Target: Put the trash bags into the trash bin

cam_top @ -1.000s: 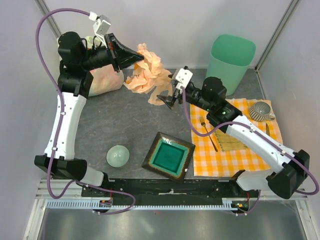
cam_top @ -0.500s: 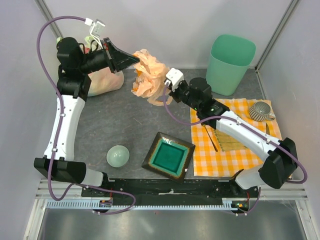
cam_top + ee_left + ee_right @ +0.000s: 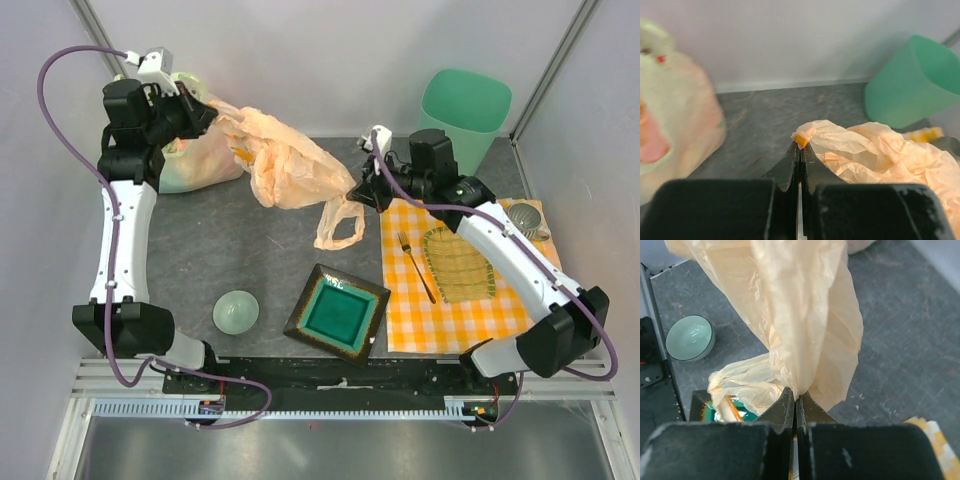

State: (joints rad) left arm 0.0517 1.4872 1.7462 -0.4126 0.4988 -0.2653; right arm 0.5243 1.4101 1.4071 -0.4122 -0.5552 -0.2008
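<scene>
Left gripper point(image 3: 800, 148) and right gripper point(image 3: 796, 399) each pinch shut on the trash bag point(image 3: 290, 165), stretched between them; the trash bin point(image 3: 460, 125) stands just beyond the right one. Raising both together should lift the apparently dangling handle loop point(image 3: 324, 238) over its rim

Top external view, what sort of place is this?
Probably a robot lab cell staged as a kitchen table: plain white walls, left arm and right arm bolted at the near edge, a checked cloth with a fork, a teal dish.
</scene>
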